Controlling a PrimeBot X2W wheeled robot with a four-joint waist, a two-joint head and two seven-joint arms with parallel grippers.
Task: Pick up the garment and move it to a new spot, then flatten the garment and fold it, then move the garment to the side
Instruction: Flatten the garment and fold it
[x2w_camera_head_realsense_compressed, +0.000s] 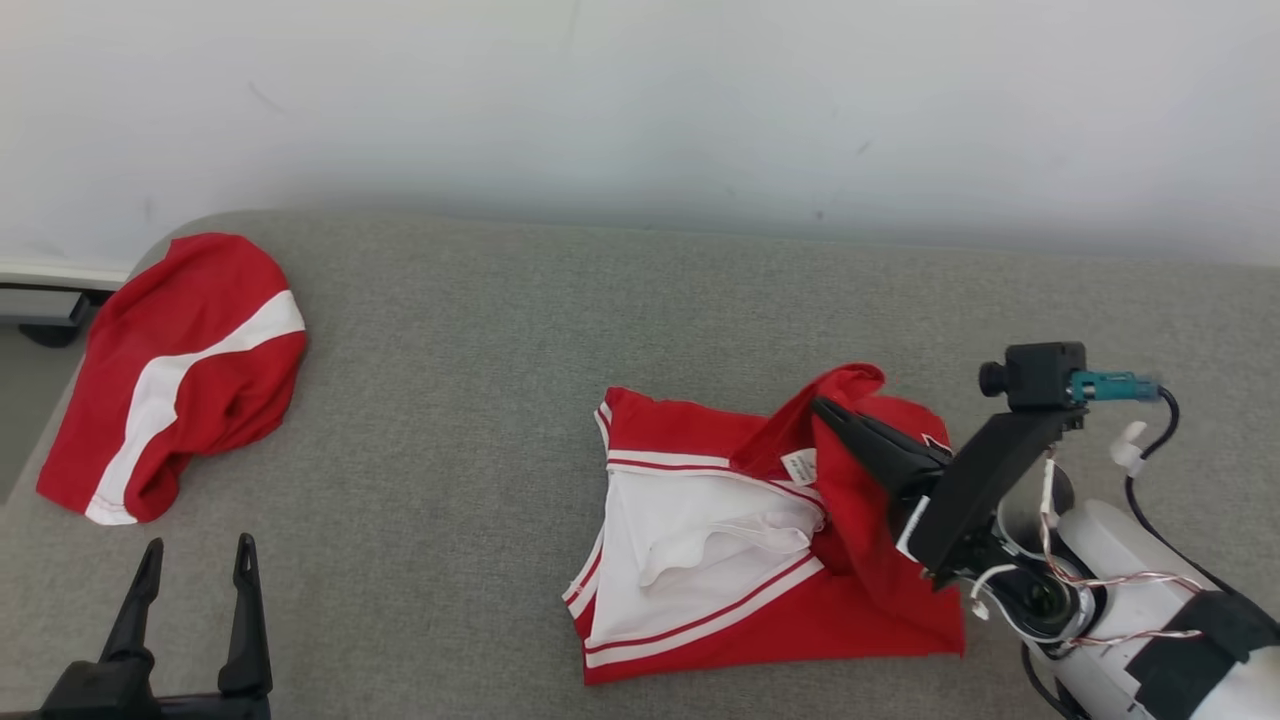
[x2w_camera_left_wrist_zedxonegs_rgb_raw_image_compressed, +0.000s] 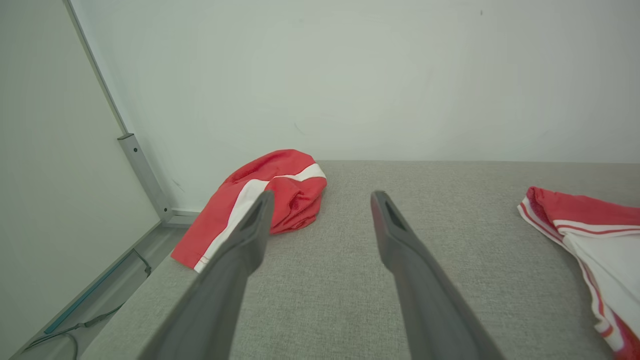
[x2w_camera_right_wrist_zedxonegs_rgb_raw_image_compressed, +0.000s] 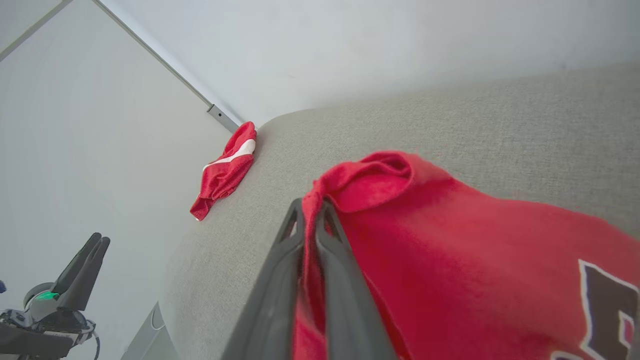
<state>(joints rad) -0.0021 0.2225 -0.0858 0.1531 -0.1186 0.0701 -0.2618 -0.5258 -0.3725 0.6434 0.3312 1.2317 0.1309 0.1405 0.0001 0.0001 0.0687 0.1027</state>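
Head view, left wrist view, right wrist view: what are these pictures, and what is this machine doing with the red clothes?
This is a wheeled robot with two arms, each ending in a two-fingered claw. The head view looks down from a camera on its head. Each wrist view looks along one claw's own fingers. Two garments lie on the grey fabric surface. One is a red jersey with white trim, towards the right. The other is a crumpled red garment with a white stripe, at the far left corner. The right claw is shut on a fold of the red jersey and holds that part raised. The left claw is open, holds nothing, and is apart from both garments.
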